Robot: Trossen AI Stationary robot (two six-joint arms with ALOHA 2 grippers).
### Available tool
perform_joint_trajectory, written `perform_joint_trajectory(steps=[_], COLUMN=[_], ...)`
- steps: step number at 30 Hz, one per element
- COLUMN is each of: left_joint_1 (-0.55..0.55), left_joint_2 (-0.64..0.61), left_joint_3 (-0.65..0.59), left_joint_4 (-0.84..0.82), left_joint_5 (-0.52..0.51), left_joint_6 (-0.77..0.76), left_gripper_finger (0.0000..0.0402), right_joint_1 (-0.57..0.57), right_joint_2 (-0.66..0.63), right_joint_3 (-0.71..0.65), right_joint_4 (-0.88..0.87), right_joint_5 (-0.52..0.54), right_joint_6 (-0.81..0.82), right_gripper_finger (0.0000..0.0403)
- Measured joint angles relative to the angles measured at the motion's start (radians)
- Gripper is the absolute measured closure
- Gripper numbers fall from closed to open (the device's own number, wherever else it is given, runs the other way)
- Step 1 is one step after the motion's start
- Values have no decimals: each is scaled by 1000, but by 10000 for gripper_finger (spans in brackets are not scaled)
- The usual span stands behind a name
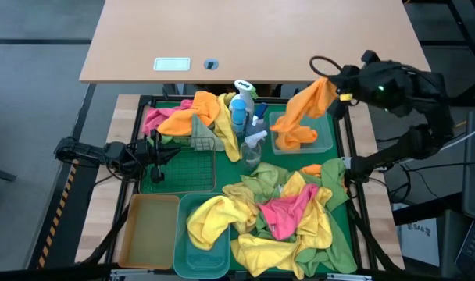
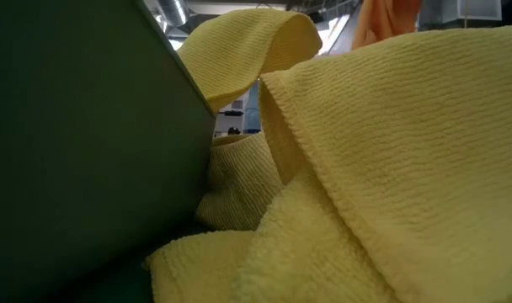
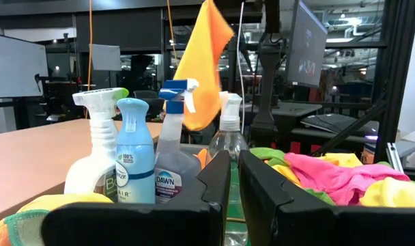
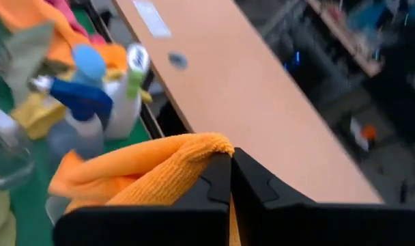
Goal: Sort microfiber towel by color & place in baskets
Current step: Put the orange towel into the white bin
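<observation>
Orange towel hangs from the right claw, pinched shut on its top corner, its tail above the clear basket; placing is in hand; next, release over it; left claw waits, nearly closed, empty, over the wire-mesh basket.

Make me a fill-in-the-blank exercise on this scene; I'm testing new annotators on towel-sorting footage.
1. The right claw is shut on a hanging microfiber towel coloured ____.
2. That towel's lower end hangs above the ____ plastic basket.
3. The teal plastic basket holds a towel coloured ____.
4. The amber-tan plastic basket holds ____ towels.

Missing words: orange; clear; yellow; no
</observation>
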Motion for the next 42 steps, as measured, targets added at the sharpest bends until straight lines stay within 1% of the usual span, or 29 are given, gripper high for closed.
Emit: perform_joint_trajectory(steps=[4, 7, 13, 18, 23, 29, 33, 38, 42], left_joint_1=[0, 0, 0, 0, 0, 0, 0, 0, 0], left_joint_2=[0, 0, 0, 0, 0, 0, 0, 0, 0], left_joint_3=[0, 0, 0, 0, 0, 0, 0, 0, 0], left_joint_4=[0, 0, 0, 0, 0, 0, 0, 0, 0], left_joint_5=[0, 0, 0, 0, 0, 0, 0, 0, 0], left_joint_6=[0, 0, 0, 0, 0, -1, -1, -2, -2], left_gripper_finger=[372, 372, 372, 372, 372, 372, 372, 372, 372], right_joint_1=[-102, -150, -212, -247, -261, -260, -259, -259, -259], right_joint_2=[13, 15, 14, 12, 12, 12, 12, 12, 12], right_joint_3=[-4, -61, -258, -464, -691, -955, -1111, -1267, -1342], right_joint_4=[-35, 2, 59, 127, 302, 566, 728, 885, 952], right_joint_5=[-120, -170, -184, -267, -340, -538, -624, -638, -641], right_joint_6=[22, 20, 19, 19, -6, -22, -23, -22, -22], right_gripper_finger=[402, 402, 403, 403, 403, 403, 403, 403, 400])
